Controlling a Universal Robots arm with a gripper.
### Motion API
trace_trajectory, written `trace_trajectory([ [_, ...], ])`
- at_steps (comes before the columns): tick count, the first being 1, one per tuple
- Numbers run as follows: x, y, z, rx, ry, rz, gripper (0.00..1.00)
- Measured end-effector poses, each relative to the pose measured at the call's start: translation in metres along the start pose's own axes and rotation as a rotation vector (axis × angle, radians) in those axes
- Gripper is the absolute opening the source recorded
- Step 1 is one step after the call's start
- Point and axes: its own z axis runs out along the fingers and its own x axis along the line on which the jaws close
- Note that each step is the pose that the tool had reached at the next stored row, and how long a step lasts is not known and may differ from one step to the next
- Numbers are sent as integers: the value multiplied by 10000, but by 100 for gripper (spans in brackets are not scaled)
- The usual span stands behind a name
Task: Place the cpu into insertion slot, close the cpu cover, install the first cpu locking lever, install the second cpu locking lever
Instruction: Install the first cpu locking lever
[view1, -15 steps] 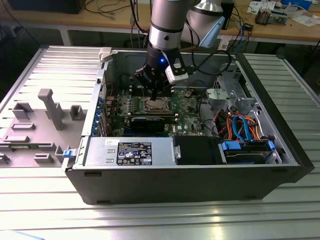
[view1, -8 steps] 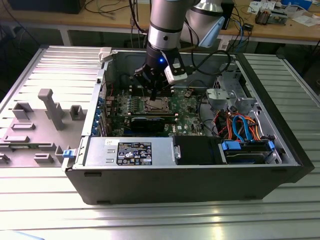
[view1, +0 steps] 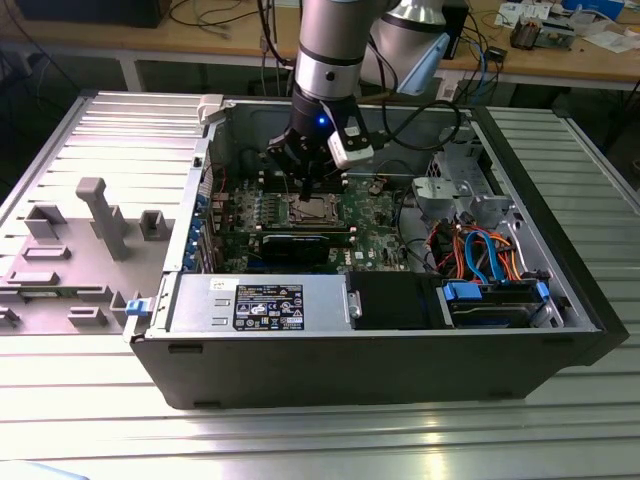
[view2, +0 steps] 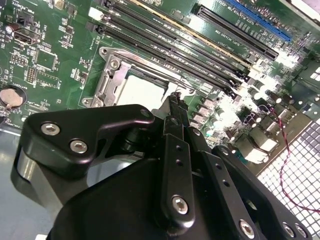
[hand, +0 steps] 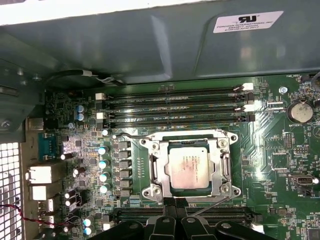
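The cpu (hand: 189, 169) lies flat in the insertion slot (hand: 150, 192) on the green board, its silver top showing. Around it, the cpu cover (hand: 156, 167) lies down flat. One thin wire lever (hand: 127, 135) sticks out from the socket's far left corner toward the capacitors. A second wire lever (hand: 210, 205) slants from the opposite socket corner toward my fingertips. My gripper (hand: 176, 219) is shut, its black tips just beside that edge of the socket. In the second wrist view the gripper (view2: 175, 99) points down next to the bright cpu (view2: 142, 92). In the exterior view the gripper (view1: 305, 190) hangs right above the socket.
Long black memory slots (hand: 175, 107) lie beside the socket, with the grey case wall (hand: 150, 40) behind them. A black graphics card (view1: 300, 243), a power supply (view1: 260, 300) and a drive cage with cables (view1: 490, 260) crowd the case. A grey fixture (view1: 100, 215) stands on the table.
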Motion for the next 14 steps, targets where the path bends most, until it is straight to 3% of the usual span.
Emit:
trace_trajectory([
  [14,32,-1,3,-1,0,0,11],
])
